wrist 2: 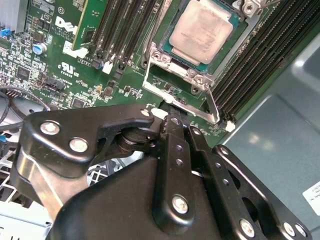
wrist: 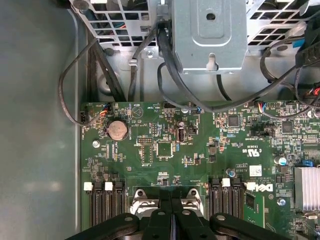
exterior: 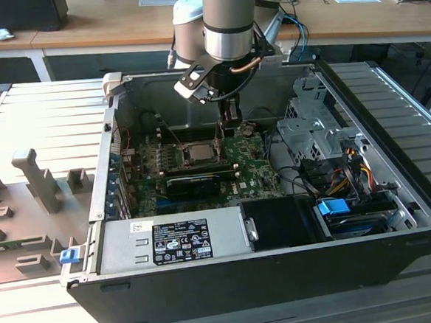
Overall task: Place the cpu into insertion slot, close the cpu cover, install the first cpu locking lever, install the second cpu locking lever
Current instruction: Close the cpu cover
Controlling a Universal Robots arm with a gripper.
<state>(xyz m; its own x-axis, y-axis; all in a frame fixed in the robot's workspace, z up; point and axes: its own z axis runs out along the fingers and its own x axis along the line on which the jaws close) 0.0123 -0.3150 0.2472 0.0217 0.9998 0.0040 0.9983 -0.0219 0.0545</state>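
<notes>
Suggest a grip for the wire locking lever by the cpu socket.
Likely pinch the locking lever on its bare straight run, coming from above with jaws across it: a thin rod lying close along the cpu cover leaves no other side open.

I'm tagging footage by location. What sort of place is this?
Probably a robotics lab or workshop: a robot arm reaches into an open computer case on a ribbed metal table, with wooden desks behind.
</notes>
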